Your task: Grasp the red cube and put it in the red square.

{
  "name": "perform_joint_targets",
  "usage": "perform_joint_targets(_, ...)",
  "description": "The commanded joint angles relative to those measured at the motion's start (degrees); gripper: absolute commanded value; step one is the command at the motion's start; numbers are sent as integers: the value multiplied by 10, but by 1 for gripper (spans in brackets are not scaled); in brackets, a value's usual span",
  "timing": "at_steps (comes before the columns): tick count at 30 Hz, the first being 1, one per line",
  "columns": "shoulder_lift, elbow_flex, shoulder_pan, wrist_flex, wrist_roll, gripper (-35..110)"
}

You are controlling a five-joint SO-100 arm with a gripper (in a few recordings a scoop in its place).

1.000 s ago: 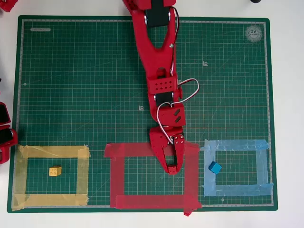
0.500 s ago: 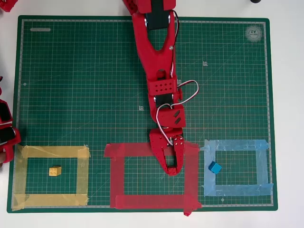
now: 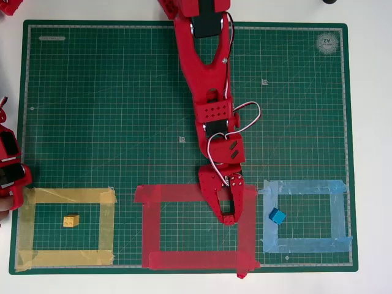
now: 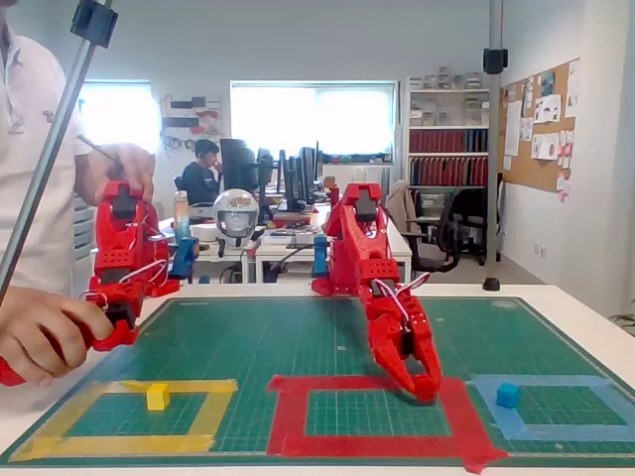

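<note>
Over the right-hand strip of the red square [image 3: 190,260], the gripper [image 3: 228,215] points down toward the near edge of the green mat [image 3: 110,110], its tip at the strip's inner border. Compared with half a second ago it has slid a little to the right, from just inside the square toward that strip, and the arm leans slightly more that way. The fingers hold the red cube at the tip with a narrow dark slot behind it. In the fixed view the gripper [image 4: 422,382] hangs low at the same corner of the square [image 4: 288,416]. The red cube cannot be made out as a separate thing in that view. At the fingertips, it is lost against them.

Left of the red square, a yellow cube [image 3: 71,220] sits inside a yellow tape frame [image 3: 67,196]. Right of it, a blue cube [image 3: 277,215] lies in a light-blue frame [image 3: 306,187].
</note>
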Motion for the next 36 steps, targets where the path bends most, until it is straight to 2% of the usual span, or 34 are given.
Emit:
perform_joint_targets(1, 32, -20, -10, 0, -3, 3)
perform_joint_targets(5, 32, -15, -8, 0, 1, 10)
perform_joint_targets(27, 58, 25, -4, 0, -4, 14)
perform_joint_targets(36, 238, 194, -9, 10, 1, 14)
